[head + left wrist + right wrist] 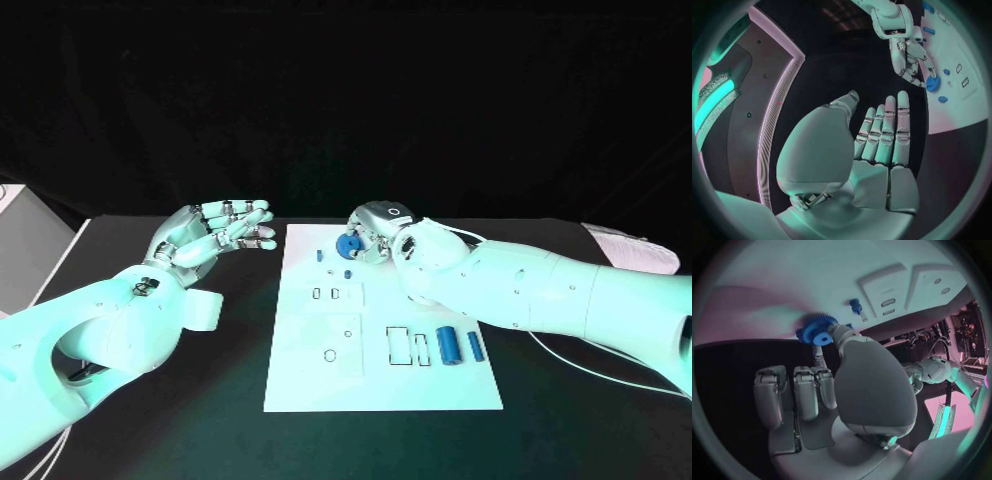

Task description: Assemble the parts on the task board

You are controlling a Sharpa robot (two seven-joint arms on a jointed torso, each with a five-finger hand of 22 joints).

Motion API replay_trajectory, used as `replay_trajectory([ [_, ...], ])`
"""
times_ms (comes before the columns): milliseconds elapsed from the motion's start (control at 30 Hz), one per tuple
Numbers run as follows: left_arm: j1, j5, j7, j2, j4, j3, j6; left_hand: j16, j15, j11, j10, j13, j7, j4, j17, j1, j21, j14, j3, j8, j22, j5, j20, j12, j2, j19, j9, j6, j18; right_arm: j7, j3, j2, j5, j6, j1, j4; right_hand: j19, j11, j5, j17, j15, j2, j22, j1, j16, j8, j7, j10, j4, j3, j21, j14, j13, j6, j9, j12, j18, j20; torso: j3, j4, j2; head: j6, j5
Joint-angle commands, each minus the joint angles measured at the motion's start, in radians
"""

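Right robot hand (387, 232): I see it at the far end of the task board, thumb and a fingertip closed on the blue gear (349, 244); in the right wrist view the gear (817, 330) sits at the thumb tip, the other fingers (795, 392) curled in below it.
Blue gear: at about 12 o'clock on the task board, at its far edge; whether it is seated on the board or lifted off it, I cannot tell.
Left robot hand (216, 230): I read it as holding nothing, fingers stretched out and slightly apart, palm facing back toward me, over the black table just off the board's far-left corner, at roughly 10 o'clock from the board centre. The left wrist view shows the flat palm and straight fingers (882, 135), with the right robot hand (912, 60) beyond them.
Task board (378, 390): white plate in the middle of the table, long side running away from me.
Small blue peg (320, 256): on the board near the gear, at about 7 o'clock from it.
Blue cylinders (450, 346): two lying side by side at about 4 o'clock on the board, under the right forearm.
Outlined recesses (397, 346): beside the cylinders, at 9 o'clock from them.
Table (173, 420): black, carrying the board.
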Motion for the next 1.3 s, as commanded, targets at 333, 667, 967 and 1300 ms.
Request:
replay_trajectory([
  [333, 0.0, -0.004, 0.005, 0.002, 0.001, 0.001, 0.016, 0.004, 0.0, -0.001, 0.009, 0.001, 0.018, -0.007, 0.001, 0.001, 0.004, -0.009, 0.001, -0.006, 0.001, -0.006, 0.0, -0.005, 0.007, -0.008, -0.002, 0.008, -0.001, -0.024, -0.002, -0.008, -0.04, 0.005, -0.009, 0.016, 0.106, -0.003, 0.002, 0.247, -0.003, -0.001, 0.263, 0.002, 0.005, 0.003, 0.001, 0.104, -0.005, 0.004, 0.005, 0.101, 0.263, 0.009, 0.003, 0.002, -0.014, -0.001, 0.0, 0.0011, 0.0, -0.001, -0.001],
  [667, 0.0, -0.004, 0.005, 0.002, 0.001, 0.001, 0.016, 0.004, 0.0, -0.001, 0.009, 0.001, 0.018, -0.007, 0.001, 0.001, 0.004, -0.009, 0.001, -0.006, 0.001, -0.006, 0.0, -0.005, 0.007, -0.008, -0.002, 0.008, -0.001, -0.02, -0.002, 0.0, -0.027, -0.006, -0.009, -0.001, 0.106, 0.021, -0.057, 0.244, 0.016, -0.011, 0.263, -0.023, 0.004, -0.063, 0.03, 0.104, -0.002, -0.031, 0.005, 0.1, 0.263, -0.098, -0.025, 0.002, -0.014, 0.011, -0.0006, -0.0006, 0.0, 0.001, -0.001],
  [967, 0.0, -0.004, 0.004, 0.0, 0.002, 0.001, 0.015, 0.005, 0.0, -0.001, 0.01, 0.001, 0.018, -0.009, 0.005, 0.001, 0.01, -0.011, 0.002, -0.006, 0.005, -0.006, 0.0, -0.006, 0.007, -0.013, -0.002, 0.008, -0.001, -0.001, -0.002, -0.004, 0.01, 0.012, -0.009, -0.001, 0.106, 0.032, -0.072, 0.246, 0.028, 0.037, 0.263, -0.097, 0.005, -0.093, 0.039, 0.104, 0.026, -0.241, 0.005, 0.101, 0.263, -0.108, -0.043, 0.002, -0.014, 0.027, -0.0008, 0.0003, 0.0, -0.002, 0.001],
  [1300, 0.0, -0.004, 0.004, -0.001, 0.002, 0.001, 0.015, 0.005, 0.0, -0.001, 0.01, 0.001, 0.018, -0.009, 0.005, 0.001, 0.01, -0.011, 0.002, -0.006, 0.005, -0.006, 0.0, -0.006, 0.007, -0.013, -0.002, 0.008, -0.001, 0.026, -0.002, -0.026, 0.047, -0.009, -0.009, 0.019, 0.106, 0.023, -0.021, 0.251, 0.02, 0.079, 0.263, -0.13, 0.006, -0.071, 0.028, 0.104, 0.023, -0.213, 0.005, 0.102, 0.263, -0.054, -0.04, 0.002, -0.014, 0.022, 0.0006, -0.0004, 0.001, -0.002, 0.001],
])
